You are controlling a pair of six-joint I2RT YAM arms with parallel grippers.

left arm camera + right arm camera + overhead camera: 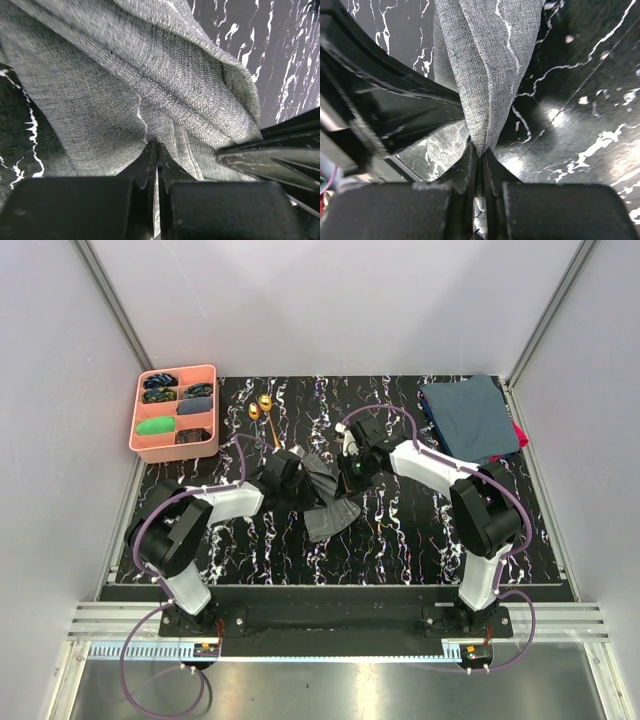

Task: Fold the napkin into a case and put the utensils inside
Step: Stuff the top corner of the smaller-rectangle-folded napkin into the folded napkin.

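Observation:
The grey napkin (335,515) hangs bunched between my two grippers over the middle of the black marbled table. In the top view my left gripper (298,480) holds its left side and my right gripper (352,470) its right side. The left wrist view shows the left gripper (157,145) shut on a fold of the napkin (125,85). The right wrist view has the right gripper (479,152) shut on a narrow gathered strip of the napkin (490,60). Two gold utensils (262,408) lie on the table behind the left gripper, apart from the cloth.
A pink compartment tray (208,392) with small items stands at the back left. Dark blue-teal cloths (470,418) lie stacked at the back right. The two grippers are close together, and each shows at the edge of the other's wrist view.

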